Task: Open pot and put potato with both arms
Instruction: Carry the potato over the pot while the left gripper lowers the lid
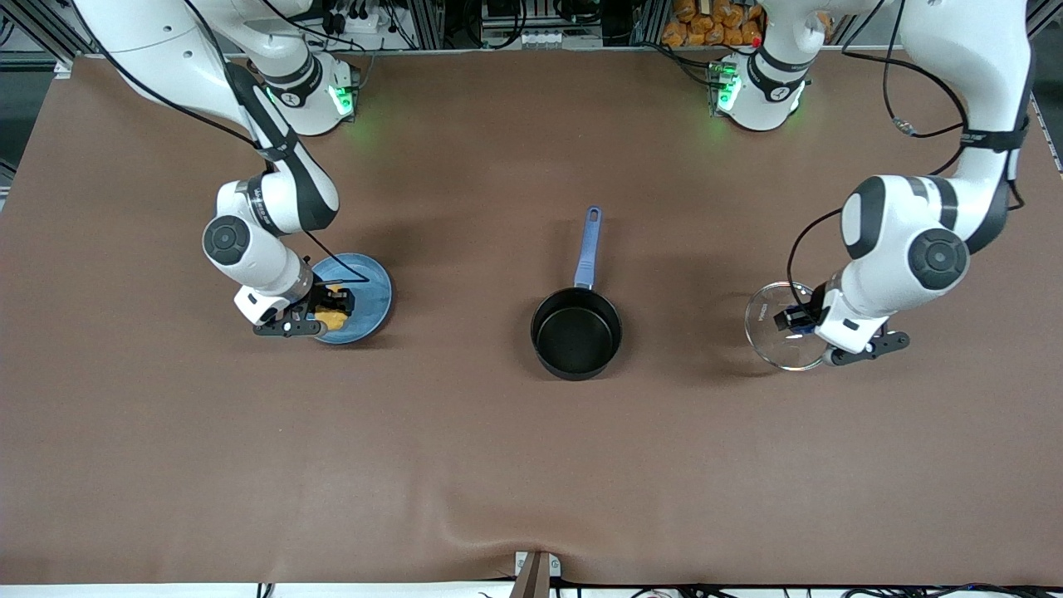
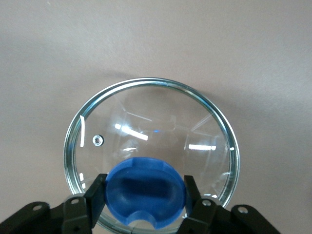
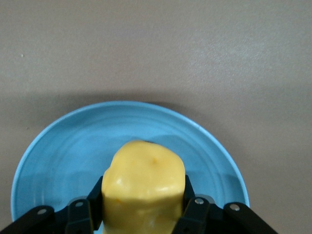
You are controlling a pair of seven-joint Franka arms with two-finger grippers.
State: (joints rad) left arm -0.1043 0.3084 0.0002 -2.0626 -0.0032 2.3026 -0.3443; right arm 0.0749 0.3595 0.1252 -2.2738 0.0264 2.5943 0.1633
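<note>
We see the potato (image 3: 144,187) pinched in the right hand (image 1: 325,309), on or just over the blue plate (image 1: 374,291) at the right arm's end of the counter (image 1: 531,465). The open pot (image 1: 576,332) sits mid-counter. The left hand (image 1: 799,320) pinches the lid (image 2: 151,122) by its knob, well aside. We should lift the potato straight up, then release it low inside the pot.

The table (image 1: 465,465) is covered in plain matte brown. The pot (image 1: 576,334) is black inside and out, with a blue handle (image 1: 587,249). Its lid (image 2: 156,141) is clear glass with a silver rim and a blue knob (image 2: 145,195). The potato (image 3: 144,187) is yellow-orange, on a light-blue plate (image 3: 63,146). Both arms are white with dark grey joints; the left gripper (image 2: 145,204) and right gripper (image 3: 144,207) are black.
</note>
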